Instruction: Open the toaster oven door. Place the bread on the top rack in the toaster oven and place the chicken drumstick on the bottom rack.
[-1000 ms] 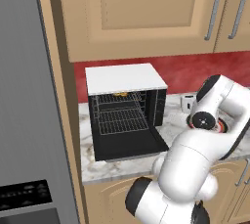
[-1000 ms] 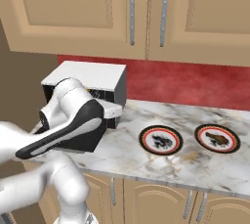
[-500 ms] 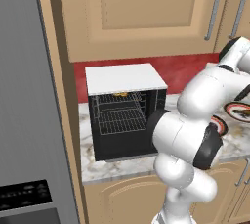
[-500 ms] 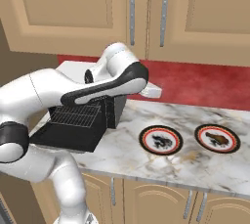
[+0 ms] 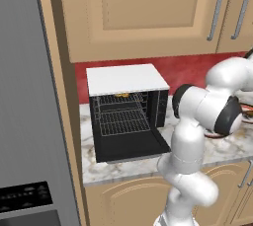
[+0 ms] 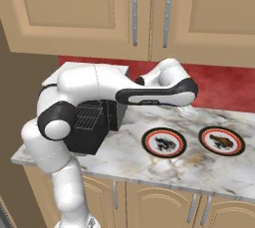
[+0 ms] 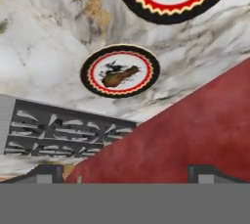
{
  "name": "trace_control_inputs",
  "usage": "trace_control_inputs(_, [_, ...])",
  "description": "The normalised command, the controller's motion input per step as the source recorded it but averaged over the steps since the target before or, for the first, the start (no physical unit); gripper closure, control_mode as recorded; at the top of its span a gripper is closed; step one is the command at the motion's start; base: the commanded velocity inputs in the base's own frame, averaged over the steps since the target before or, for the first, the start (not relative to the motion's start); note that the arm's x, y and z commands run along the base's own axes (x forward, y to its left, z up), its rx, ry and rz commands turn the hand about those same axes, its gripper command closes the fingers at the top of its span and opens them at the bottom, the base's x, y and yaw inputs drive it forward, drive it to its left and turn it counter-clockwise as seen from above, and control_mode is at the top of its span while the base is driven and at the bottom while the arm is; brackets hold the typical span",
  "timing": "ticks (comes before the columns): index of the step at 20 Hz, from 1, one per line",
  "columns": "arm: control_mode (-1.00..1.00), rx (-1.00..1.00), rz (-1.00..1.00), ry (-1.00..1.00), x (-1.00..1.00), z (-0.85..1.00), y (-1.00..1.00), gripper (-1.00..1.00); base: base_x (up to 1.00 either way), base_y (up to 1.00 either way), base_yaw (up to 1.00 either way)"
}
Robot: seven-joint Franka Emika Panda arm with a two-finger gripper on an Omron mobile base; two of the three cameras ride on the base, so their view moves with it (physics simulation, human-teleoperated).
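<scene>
- Left base view: we are looking at the toaster oven (image 5: 127, 111) standing on the counter (image 5: 118, 168) with its toaster oven door (image 5: 132, 145) lying down flat and open. A golden piece, likely the bread (image 5: 122, 94), is sitting on the top rack (image 5: 120, 98), and the bottom rack (image 5: 123, 122) is bare. The grey fridge (image 5: 27, 116) is flanking the oven.
- Right base view: we are reaching our arm out over the counter toward two ringed plates. The near plate (image 6: 163, 142) is showing only its printed pattern; the far plate (image 6: 221, 141) is carrying the chicken drumstick (image 6: 221, 141). We judge the drumstick step to be the one in hand.
- Hand view: we are seeing the chicken drumstick (image 7: 120, 77) on its plate (image 7: 120, 71), with the gripper (image 7: 126, 171) fingertips standing wide apart and gripping nothing. A grey slotted object (image 7: 63, 130) is lying near that plate, beside the red wall (image 7: 195, 130).
- Next, we judge, we are needing to drop down over the drumstick, close across its narrow part, then carry it round the open door onto the lower rack.
</scene>
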Motion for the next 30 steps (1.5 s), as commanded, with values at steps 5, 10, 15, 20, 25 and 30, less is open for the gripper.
trace_control_inputs(5, [-1.0,0.05,-0.22,0.42,0.83,-0.16,0.0,-1.0,0.0,0.0,0.0])
trace_control_inputs(10, [-1.0,0.05,-0.09,0.48,0.95,-0.07,0.06,-1.0,0.0,0.0,0.0])
trace_control_inputs(15, [-1.0,0.02,0.04,0.64,1.0,0.0,0.01,-1.0,0.0,0.0,0.0])
trace_control_inputs(20, [-1.0,0.03,0.1,0.6,0.98,0.08,0.05,-1.0,0.0,0.0,0.0])
trace_control_inputs(25, [-1.0,0.1,0.21,0.55,0.89,0.25,0.01,-1.0,0.0,0.0,0.0])
trace_control_inputs(30, [-1.0,0.1,0.32,0.49,0.5,0.44,-0.15,-1.0,0.0,0.0,0.0])
